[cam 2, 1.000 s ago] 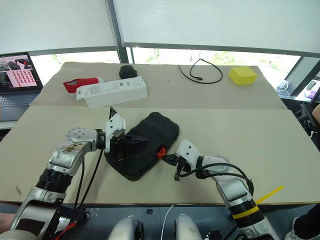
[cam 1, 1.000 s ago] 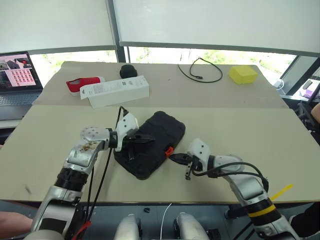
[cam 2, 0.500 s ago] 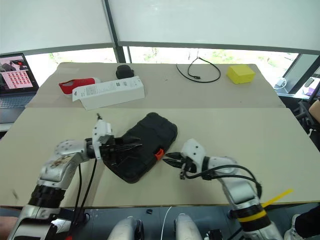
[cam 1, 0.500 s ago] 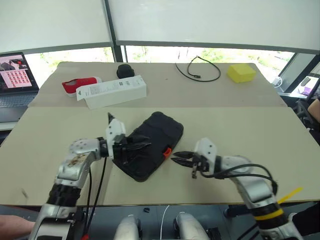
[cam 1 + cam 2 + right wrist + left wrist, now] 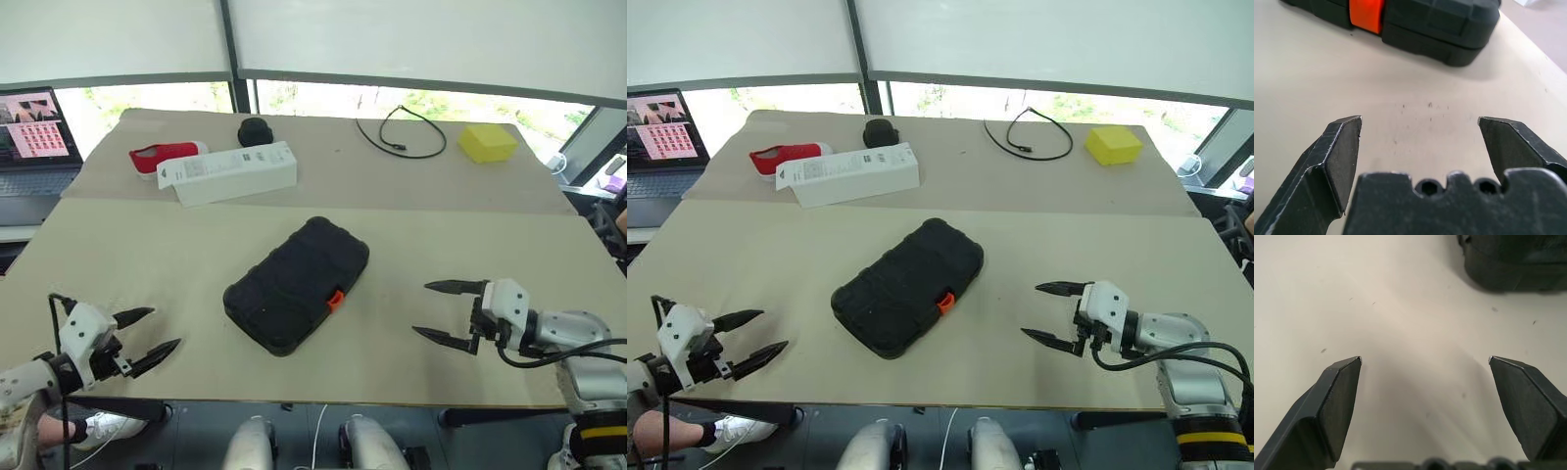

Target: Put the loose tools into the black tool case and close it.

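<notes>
- The black tool case (image 5: 298, 283) lies shut in the middle of the desk (image 5: 470, 245), its orange latch (image 5: 335, 300) on the near right edge.
- The left pincer (image 5: 145, 333) hangs at the near left with its fingers spread wide and empty.
- The right pincer (image 5: 446, 311), near right, is equally agape, holding nothing.
- The case looks stiff, ribbed and probably heavy with tools; its long edges offer the surest hold.
- No loose tools show, so the task seems finished.

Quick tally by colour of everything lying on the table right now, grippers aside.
Black: 3 – tool case, small round object, cable
White: 1 – oblong carton
Red: 1 – red and white item
Yellow: 1 – block
Total: 6
</notes>
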Robot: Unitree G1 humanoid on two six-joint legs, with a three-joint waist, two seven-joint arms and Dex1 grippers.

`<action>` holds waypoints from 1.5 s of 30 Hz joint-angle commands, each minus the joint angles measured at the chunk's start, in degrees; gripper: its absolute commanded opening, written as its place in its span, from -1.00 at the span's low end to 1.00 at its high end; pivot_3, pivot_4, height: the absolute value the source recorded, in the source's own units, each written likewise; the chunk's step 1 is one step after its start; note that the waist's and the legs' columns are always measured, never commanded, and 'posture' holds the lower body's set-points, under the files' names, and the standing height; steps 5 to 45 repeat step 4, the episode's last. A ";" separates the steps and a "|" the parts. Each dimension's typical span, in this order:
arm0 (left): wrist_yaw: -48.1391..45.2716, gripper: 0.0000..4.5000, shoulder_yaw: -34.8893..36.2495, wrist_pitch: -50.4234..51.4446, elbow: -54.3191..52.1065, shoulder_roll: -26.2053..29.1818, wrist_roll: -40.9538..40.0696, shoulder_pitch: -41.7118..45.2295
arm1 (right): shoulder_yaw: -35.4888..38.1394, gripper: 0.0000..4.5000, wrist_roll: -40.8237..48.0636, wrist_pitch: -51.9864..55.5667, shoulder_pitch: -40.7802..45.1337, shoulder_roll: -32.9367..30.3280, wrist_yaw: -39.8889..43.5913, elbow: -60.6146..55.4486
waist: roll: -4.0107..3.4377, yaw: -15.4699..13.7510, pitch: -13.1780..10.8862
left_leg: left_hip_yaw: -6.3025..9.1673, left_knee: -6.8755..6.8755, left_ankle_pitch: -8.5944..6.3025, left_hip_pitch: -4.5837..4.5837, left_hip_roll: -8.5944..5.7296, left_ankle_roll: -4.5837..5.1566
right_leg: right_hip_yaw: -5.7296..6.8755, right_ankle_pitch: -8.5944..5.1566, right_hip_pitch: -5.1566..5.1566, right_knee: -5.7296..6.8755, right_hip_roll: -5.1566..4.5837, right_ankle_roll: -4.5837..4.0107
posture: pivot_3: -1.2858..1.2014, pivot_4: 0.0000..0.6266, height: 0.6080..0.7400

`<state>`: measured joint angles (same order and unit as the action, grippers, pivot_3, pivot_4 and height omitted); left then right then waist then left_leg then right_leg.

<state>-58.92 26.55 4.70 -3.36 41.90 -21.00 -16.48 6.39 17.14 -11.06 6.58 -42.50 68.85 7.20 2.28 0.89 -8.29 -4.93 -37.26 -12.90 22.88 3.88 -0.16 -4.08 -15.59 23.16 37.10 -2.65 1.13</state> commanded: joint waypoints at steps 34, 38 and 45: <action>2.09 1.00 1.72 -4.51 -1.23 -0.82 0.13 -0.45 | 0.74 0.99 1.51 -3.27 3.75 0.61 1.15 3.48 | 0.01 -0.23 0.00 | 0.00 0.01 0.00 0.07 0.01 0.00 | 0.03 0.00 0.03 -0.01 0.01 -0.01 | 0.03 -0.52 1.00; 2.09 1.00 1.72 -4.51 -1.23 -0.82 0.13 -0.45 | 0.74 0.99 1.51 -3.27 3.75 0.61 1.15 3.48 | 0.01 -0.23 0.00 | 0.00 0.01 0.00 0.07 0.01 0.00 | 0.03 0.00 0.03 -0.01 0.01 -0.01 | 0.03 -0.52 1.00; 2.09 1.00 1.72 -4.51 -1.23 -0.82 0.13 -0.45 | 0.74 0.99 1.51 -3.27 3.75 0.61 1.15 3.48 | 0.01 -0.23 0.00 | 0.00 0.01 0.00 0.07 0.01 0.00 | 0.03 0.00 0.03 -0.01 0.01 -0.01 | 0.03 -0.52 1.00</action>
